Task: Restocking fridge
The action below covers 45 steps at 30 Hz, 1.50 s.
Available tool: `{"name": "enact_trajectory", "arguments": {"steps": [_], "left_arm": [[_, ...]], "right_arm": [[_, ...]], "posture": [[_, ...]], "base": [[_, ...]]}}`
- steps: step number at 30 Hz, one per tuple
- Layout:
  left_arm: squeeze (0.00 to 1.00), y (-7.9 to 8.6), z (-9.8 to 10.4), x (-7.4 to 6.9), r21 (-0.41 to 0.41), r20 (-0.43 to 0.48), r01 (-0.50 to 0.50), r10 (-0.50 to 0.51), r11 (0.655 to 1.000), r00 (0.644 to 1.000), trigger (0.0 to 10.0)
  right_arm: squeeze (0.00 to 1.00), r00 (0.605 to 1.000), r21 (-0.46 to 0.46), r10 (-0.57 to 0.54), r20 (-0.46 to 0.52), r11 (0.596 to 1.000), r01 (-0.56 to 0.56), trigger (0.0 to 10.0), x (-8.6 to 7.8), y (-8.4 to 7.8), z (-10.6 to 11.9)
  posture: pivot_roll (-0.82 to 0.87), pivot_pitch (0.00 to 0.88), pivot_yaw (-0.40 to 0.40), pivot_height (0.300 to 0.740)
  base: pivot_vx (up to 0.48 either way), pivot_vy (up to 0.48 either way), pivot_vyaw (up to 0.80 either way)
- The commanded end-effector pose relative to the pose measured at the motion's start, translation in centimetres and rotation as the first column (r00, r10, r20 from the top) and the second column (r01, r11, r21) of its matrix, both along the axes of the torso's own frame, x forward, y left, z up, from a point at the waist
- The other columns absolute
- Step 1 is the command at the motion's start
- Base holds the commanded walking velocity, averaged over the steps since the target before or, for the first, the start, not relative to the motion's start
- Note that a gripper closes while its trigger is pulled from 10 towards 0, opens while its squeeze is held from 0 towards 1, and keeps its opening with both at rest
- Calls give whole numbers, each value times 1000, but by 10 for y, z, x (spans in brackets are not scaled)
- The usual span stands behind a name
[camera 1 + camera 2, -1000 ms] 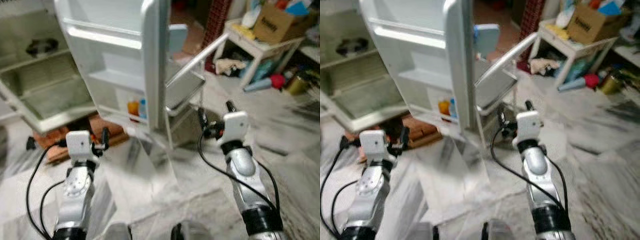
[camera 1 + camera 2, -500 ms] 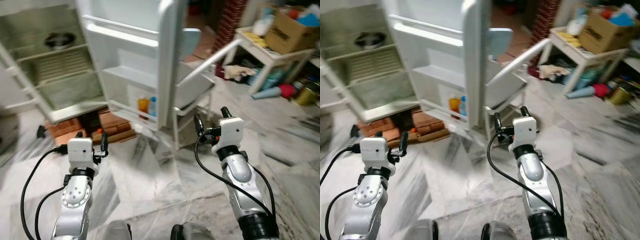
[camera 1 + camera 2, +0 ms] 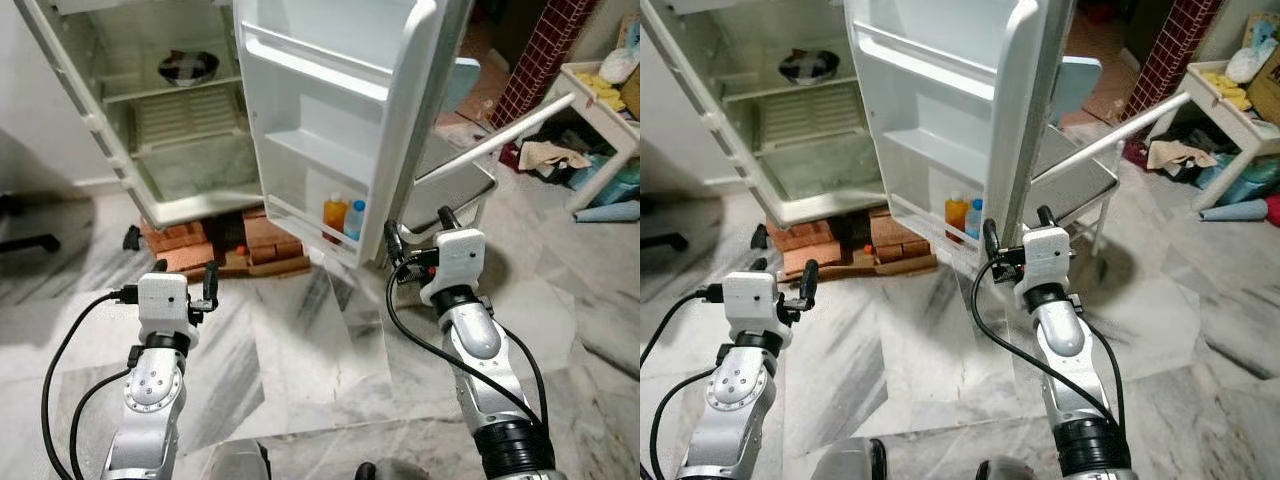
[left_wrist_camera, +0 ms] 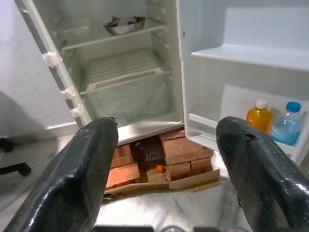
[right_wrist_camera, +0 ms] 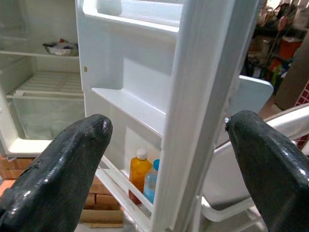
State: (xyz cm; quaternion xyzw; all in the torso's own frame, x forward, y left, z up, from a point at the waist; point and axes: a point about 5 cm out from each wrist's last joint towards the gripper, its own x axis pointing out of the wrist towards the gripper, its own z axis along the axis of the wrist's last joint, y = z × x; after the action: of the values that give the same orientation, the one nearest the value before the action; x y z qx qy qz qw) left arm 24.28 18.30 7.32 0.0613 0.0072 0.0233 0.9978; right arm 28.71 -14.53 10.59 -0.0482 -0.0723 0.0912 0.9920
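Both sets of jaws are spread wide apart and holding nothing. The left gripper point(image 3: 183, 282) sits low over the marble floor point(image 3: 300, 350), and in its wrist view the two black fingers point(image 4: 87, 164) frame the open fridge point(image 4: 116, 72) ahead. The right gripper point(image 3: 420, 228) is a bit farther forward, just near the outer edge of the fridge door point(image 3: 405, 140), not touching it as far as I can see.

So the fridge is standing wide open at the far side, slightly to the left. Pretty bare inside: a bowl point(image 3: 188, 67) sits on an upper glass shelf, with something in it that I can't make out. Below that there's a white wire rack point(image 4: 123, 67) and a clear crisper drawer point(image 4: 128, 101) that looks empty. The whole fridge is propped up on a stack of red bricks point(image 3: 270, 240), with a piece of cardboard point(image 4: 166, 186) under them.

The door swings out to the right, toward the robot. Its lowest bin holds an orange bottle point(image 3: 335, 213) with a white cap and a small water bottle point(image 3: 354, 219) with a blue cap, standing side by side, touching or nearly so. The door shelves above them look empty.

Behind the door on the right there's a grey metal chair point(image 3: 455, 185). Far right, a white table point(image 3: 600, 100) has cloth and other clutter under it that's too jumbled to identify.
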Motion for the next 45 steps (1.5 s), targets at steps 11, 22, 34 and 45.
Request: {"name": "enact_trajectory", "arguments": {"steps": [11,22,34,45], "left_arm": [[0,0,1,5,47,-5,-18,19,999,1000,10000],[0,1,1,7,54,-6,-57,57,997,998,10000],[0,6,-2,9,-7,-33,-114,113,993,993,10000],[0,8,-5,5,-7,-64,-133,132,991,989,10000]], "right_arm": [[0,1000,-7,-27,12,1000,27,10000,3,-5,4],[0,1000,-31,7,29,999,-6,10000,5,-1,7],[0,998,-48,23,58,999,-20,10000,23,-3,18],[0,997,-38,4,79,999,-1,10000,41,-2,30]], "posture": [[38,115,3,740],[41,110,2,740],[51,111,2,740],[73,111,-8,740]], "base": [[399,-163,0],[327,-285,73],[0,0,800],[0,0,291]]}}
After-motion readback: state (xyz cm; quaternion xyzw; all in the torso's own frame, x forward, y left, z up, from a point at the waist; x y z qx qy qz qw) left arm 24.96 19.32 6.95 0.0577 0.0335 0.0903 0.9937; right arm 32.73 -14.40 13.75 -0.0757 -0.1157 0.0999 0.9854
